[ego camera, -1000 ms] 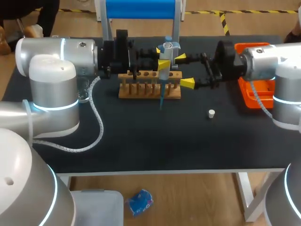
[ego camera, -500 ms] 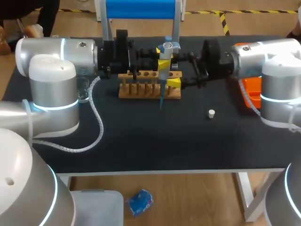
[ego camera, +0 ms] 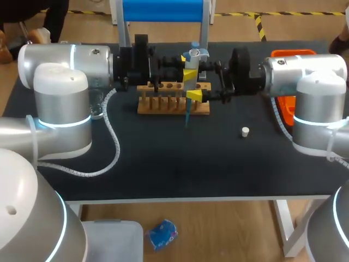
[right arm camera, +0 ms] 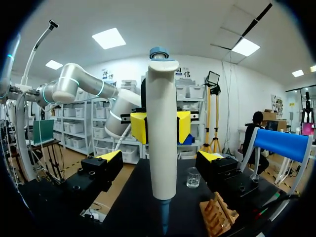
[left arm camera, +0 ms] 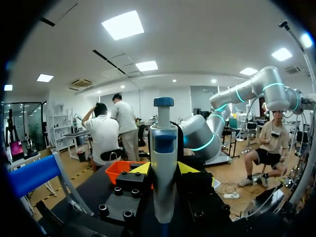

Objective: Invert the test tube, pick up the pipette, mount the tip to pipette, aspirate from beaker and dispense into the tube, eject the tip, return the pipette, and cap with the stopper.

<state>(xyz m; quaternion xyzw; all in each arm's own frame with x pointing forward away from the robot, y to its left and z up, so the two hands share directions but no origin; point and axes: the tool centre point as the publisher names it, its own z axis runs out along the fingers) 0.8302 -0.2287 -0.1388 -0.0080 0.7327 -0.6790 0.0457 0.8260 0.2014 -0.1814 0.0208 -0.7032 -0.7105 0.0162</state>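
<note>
Pipette [ego camera: 190, 76] stands upright in the upper middle of the frame, over the wooden rack [ego camera: 173, 103], its blue tip [ego camera: 186, 115] pointing down. Its barrel is pinched from both sides by the left gripper [left arm camera: 164, 170]. The right gripper [right arm camera: 161, 158] is spread wide w/ the barrel between its fingers [right arm camera: 111, 157], not touching as far as I can see. Looks like light, stiff plastic, smooth so prob. slippery; the thin tip is the fragile bit. Best hold is mid-barrel, below the plunger [left arm camera: 163, 102], clear of the tip. The stopper [ego camera: 245, 131] lies lower right on the table [ego camera: 163, 164].
</note>
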